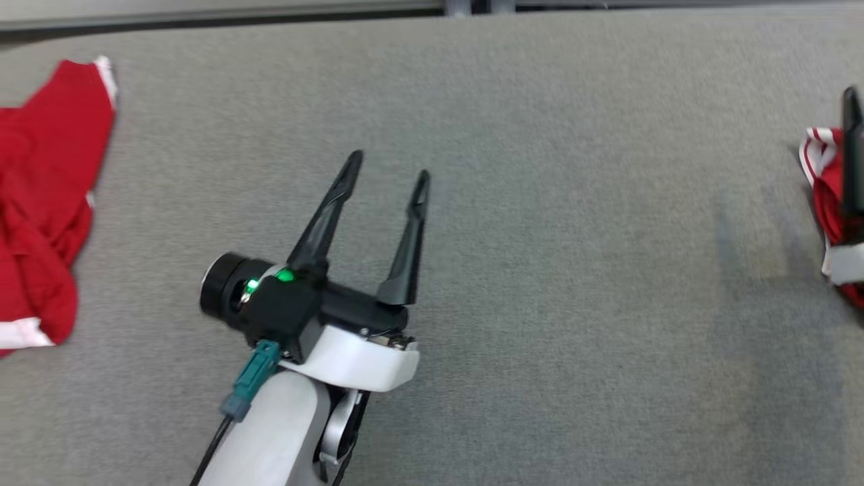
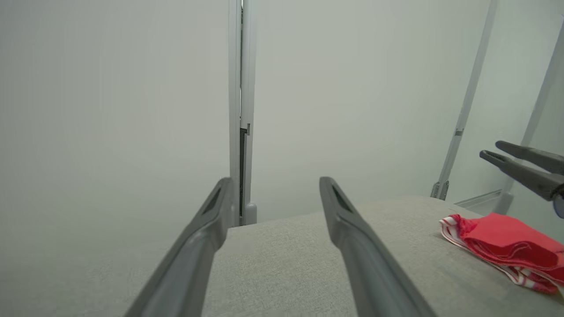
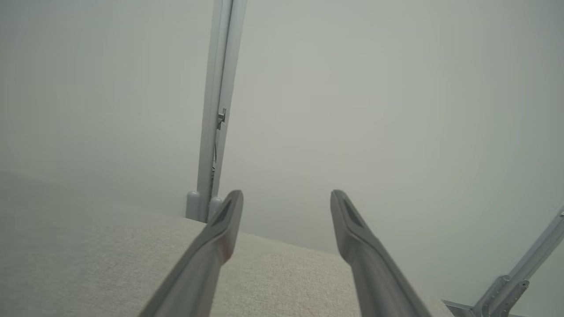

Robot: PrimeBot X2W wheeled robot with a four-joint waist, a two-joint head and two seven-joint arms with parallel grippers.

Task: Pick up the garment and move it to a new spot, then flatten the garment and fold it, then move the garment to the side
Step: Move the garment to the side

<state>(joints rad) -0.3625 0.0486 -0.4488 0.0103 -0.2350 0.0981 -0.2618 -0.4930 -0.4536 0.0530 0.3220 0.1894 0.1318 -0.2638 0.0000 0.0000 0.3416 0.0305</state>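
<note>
A folded red garment [image 1: 825, 185] with white striped trim lies at the table's far right edge; in the left wrist view the garment [image 2: 506, 242] is a flat red bundle. My right gripper [image 3: 286, 198] hangs just above it, open, with nothing between its fingers; one dark finger [image 1: 852, 148] crosses the cloth in the head view. In the left wrist view the right gripper [image 2: 490, 149] is clear of the bundle. My left gripper [image 1: 389, 166] hovers open and empty over the middle-left of the table, and its fingers [image 2: 352, 233] point at the back wall.
A second red garment [image 1: 40, 202] with white trim lies crumpled at the table's far left edge. The grey cloth-covered table [image 1: 574, 236] stretches bare between the two. Pale wall panels and a metal post [image 2: 240, 110] stand behind the table's back edge.
</note>
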